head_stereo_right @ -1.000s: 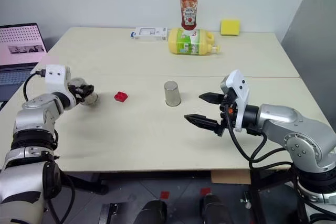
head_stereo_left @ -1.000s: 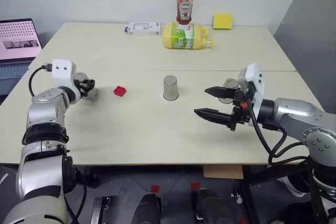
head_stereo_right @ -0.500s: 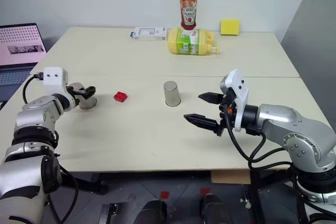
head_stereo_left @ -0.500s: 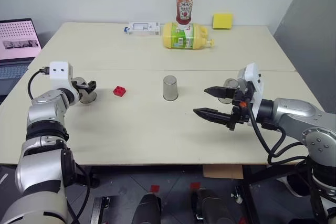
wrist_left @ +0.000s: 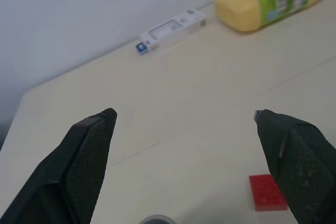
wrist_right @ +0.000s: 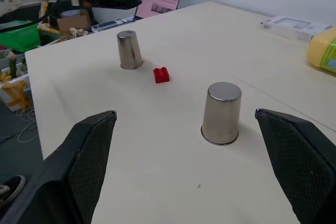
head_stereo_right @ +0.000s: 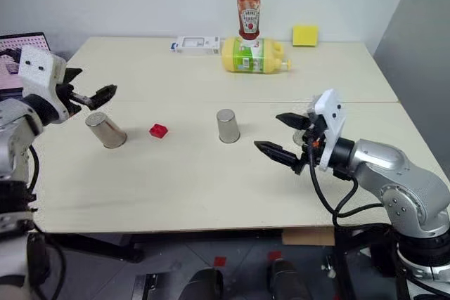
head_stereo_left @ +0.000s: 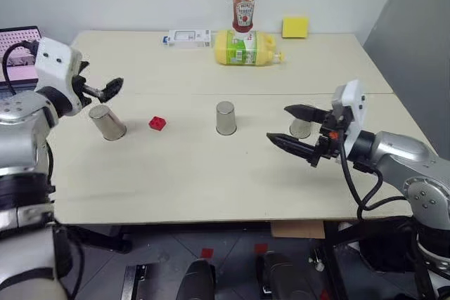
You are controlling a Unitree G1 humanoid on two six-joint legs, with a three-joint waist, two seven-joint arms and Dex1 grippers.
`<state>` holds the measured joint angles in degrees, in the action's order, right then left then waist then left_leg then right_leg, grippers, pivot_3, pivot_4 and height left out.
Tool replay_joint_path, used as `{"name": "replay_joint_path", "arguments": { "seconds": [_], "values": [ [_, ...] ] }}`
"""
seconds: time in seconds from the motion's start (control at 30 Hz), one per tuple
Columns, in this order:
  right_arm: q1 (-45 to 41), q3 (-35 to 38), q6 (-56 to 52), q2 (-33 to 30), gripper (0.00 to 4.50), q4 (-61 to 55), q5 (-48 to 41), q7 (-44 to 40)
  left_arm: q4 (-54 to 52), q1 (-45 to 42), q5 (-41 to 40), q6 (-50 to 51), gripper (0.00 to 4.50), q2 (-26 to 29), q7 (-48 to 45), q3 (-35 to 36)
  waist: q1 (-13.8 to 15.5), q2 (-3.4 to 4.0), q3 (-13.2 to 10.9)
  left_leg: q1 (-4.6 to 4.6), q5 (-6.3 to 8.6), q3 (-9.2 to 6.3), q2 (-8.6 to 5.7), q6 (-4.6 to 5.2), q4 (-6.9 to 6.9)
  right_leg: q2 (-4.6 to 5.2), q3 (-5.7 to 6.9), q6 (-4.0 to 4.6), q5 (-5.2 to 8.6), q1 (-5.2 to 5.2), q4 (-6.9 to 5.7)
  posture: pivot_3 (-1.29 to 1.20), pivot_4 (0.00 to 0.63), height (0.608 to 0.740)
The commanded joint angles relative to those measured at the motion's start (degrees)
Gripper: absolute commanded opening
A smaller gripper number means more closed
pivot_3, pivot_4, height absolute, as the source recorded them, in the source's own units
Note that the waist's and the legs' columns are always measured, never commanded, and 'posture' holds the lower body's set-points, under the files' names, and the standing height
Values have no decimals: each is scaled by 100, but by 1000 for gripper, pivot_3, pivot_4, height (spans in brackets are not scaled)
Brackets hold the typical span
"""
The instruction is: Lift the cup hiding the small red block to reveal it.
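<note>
Top middle, Heinz ketchup bottle (head_stereo_left: 243,8). Mid-left, red block (head_stereo_left: 157,123) uncovered beside cup (head_stereo_left: 107,121). Left gripper (head_stereo_left: 104,89) and right gripper (head_stereo_left: 295,130) spread, empty.

**Both arms up, both grippers wide open**

The left arm is bent and lifted high on the left side. Its left gripper (head_stereo_left: 98,90) points forward, and its two black fingers are far apart, holding nothing. The right arm reaches in from the right. The right gripper (head_stereo_left: 295,128) points left, fingers spread wide and empty.
</note>
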<state>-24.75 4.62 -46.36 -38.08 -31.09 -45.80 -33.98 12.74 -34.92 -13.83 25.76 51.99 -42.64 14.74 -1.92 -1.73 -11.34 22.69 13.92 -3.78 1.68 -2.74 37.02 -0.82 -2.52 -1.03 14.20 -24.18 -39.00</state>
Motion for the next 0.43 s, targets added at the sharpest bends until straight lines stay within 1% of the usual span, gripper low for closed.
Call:
{"name": "replay_joint_path", "arguments": {
  "seconds": [0.03, 0.1, 0.23, 0.43],
  "values": [
    [473, 334, 269, -515, 4500, -171, 129, -568, -650, 541, -503, 399, 4466, 558, -919, 291, -2, 0, 0, -2, 0, 0, 0, 0, 0, 0, 0, 0, 1, 3, 0, 0, 150, 740],
    [657, 440, 254, -702, 4500, -211, 65, -716, -800, 842, -635, 538, 4466, 769, -1234, 325, 0, 0, 0, -2, 0, 5, -1, 0, 2, 0, -2, 0, 1, 2, 1, 0, 150, 740],
    [1112, 756, 150, -1116, 4500, -271, 42, -983, -1510, 2026, -1061, 862, 4466, 1107, -2059, 720, -2, 1, 0, -9, 0, 11, 1, 1, 2, 0, -7, 3, 3, 4, 1, 0, 150, 740],
    [1265, 792, 262, -1043, 4500, -247, 107, -887, -1690, 2599, -1086, 840, 4466, 1127, -2083, 942, 1, 2, -1, -20, 1, 15, 9, 1, -3, -2, -6, 23, 16, 4, -1, 0, 150, 740]
  ]
}}
